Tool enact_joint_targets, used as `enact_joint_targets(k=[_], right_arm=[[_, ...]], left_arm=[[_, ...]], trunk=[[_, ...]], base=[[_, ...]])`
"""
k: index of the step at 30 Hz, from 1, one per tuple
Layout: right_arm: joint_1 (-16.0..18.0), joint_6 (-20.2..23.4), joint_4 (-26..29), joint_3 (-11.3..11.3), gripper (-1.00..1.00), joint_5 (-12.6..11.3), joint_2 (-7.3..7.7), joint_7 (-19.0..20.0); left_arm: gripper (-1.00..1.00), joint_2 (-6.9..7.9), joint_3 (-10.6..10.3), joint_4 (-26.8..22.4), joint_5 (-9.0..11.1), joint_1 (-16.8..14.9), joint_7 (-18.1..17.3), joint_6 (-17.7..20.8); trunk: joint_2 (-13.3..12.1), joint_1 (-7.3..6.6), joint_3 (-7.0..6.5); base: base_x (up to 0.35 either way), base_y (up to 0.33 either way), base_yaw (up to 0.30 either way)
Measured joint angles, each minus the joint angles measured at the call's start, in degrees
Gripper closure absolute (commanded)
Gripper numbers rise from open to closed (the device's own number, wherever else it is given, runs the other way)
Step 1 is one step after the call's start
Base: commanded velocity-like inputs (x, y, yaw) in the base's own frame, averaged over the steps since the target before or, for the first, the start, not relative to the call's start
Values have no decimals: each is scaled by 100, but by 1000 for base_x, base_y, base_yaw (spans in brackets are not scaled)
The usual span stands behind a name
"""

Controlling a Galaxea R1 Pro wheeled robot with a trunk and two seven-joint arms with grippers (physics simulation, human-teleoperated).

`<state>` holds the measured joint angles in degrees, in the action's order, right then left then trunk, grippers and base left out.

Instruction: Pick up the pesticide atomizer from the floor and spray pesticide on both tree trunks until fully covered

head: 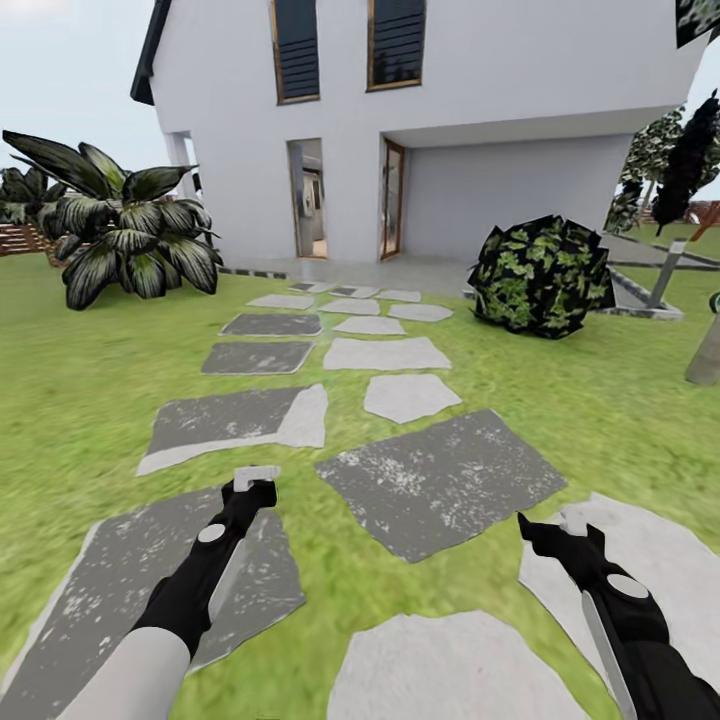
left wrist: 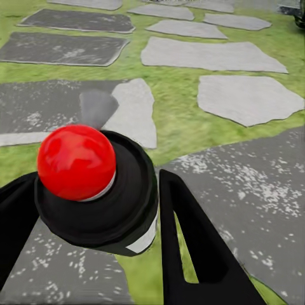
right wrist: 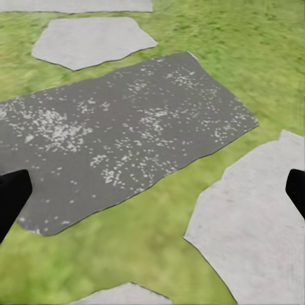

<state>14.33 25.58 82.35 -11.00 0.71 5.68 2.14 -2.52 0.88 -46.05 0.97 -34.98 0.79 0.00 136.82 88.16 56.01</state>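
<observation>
Facing a white two-storey house (head: 420, 130) at 12 o'clock, the head view takes in a lawn (head: 80, 400) crossed by a path of grey and pale stepping stones (head: 440, 480). A broad-leaved plant (head: 120, 230) stands at 10 o'clock, a round dark-green bush (head: 542, 275) at 2 o'clock, a grey post (head: 668, 272) further right. Left gripper (head: 252, 488) sits at 7 o'clock over a dark slab, its fingers closed around a black round-bodied atomizer with a red ball on top. Right gripper (head: 548, 535) at 5 o'clock lies over a pale slab; whether it is apart or together cannot be told here.

Left wrist view: pesticide atomizer (left wrist: 95, 190), a black round body with a glossy red ball on top, clamped between the two black fingers (left wrist: 190, 241). A white patch shows on its side; no writing legible. Stones and grass lie beyond.

Right wrist view: black fingertips (right wrist: 11, 197) at opposite edges, spread wide apart, nothing between them; speckled dark stone (right wrist: 121, 140) and pale stone (right wrist: 254, 222) below.
</observation>
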Motion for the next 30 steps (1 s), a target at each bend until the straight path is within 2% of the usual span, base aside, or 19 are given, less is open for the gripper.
enact_joint_targets(k=[30], right_arm=[[0,0,0,1,-100,0,-3,-1]], left_arm=[[100,-2,1,2,0,0,0,0]], trunk=[[0,0,-72]], base=[[0,0,271]])
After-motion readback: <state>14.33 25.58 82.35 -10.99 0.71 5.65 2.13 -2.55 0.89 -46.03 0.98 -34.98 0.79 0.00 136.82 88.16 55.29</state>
